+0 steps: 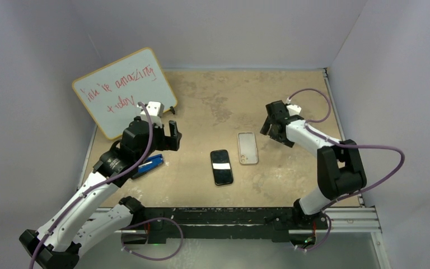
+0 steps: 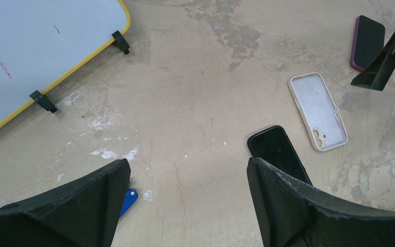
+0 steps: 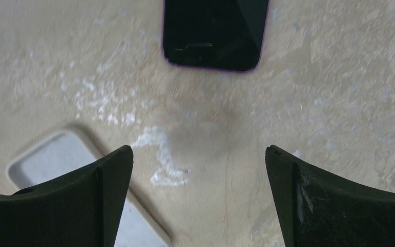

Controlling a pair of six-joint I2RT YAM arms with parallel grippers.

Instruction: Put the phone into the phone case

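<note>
left hand (image 2: 187,162): spread wide, nothing held | right hand (image 3: 198,149): same

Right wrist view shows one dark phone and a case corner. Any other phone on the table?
Observer: Yes, a black phone lies left of the case in the top view, apart from it.
Operator: Is that case empty?
Observer: Empty along its whole length.
Operator: Other arm?
Observer: The left gripper is open, holds nothing, and hovers near the whiteboard.
</note>
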